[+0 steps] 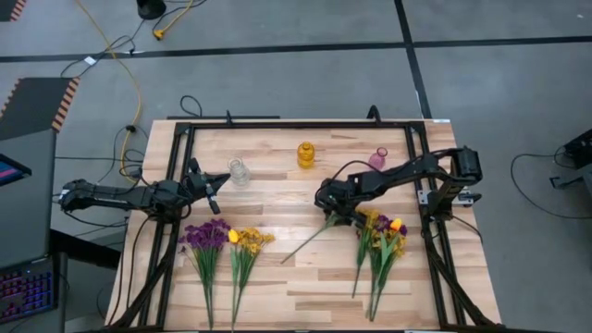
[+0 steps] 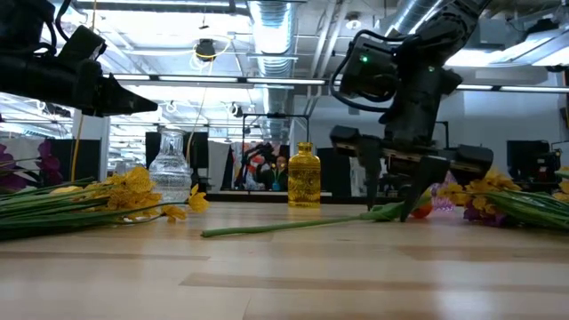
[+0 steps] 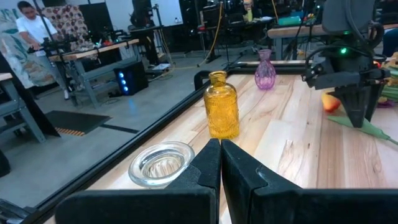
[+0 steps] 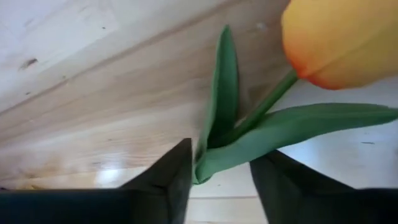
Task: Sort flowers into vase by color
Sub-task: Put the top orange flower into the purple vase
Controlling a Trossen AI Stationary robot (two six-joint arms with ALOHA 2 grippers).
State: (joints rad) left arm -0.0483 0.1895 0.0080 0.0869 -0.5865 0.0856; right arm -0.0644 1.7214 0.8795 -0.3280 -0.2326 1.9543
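An orange-yellow tulip [image 4: 339, 40] lies flat on the wooden table [image 1: 277, 287], its long green stem [image 1: 310, 242] running toward the near edge. My right gripper [image 4: 221, 155] points steeply down over it. It is open, with one finger on each side of the stem where the leaves branch off. My left gripper [image 3: 220, 144] hovers shut beside the clear glass vase [image 1: 240, 173] at the left and holds nothing. A yellow vase [image 1: 306, 154] and a pink vase [image 1: 378, 158] stand along the far side. My right gripper comes from above, slanting down, its fingers across the tulip's stem just below the blossom. A green leaf [image 4: 217, 158] fills most of the gap, and one finger [image 4: 180, 165] lies against the leaf's edge. I cannot tell whether the other finger touches. The tulip lies on the table.
A purple bunch [image 1: 205, 236] and a yellow bunch [image 1: 246, 242] lie at the near left. A mixed pile of flowers [image 1: 382, 236] lies at the near right, beside my right gripper. A black frame [image 1: 296, 123] borders the table.
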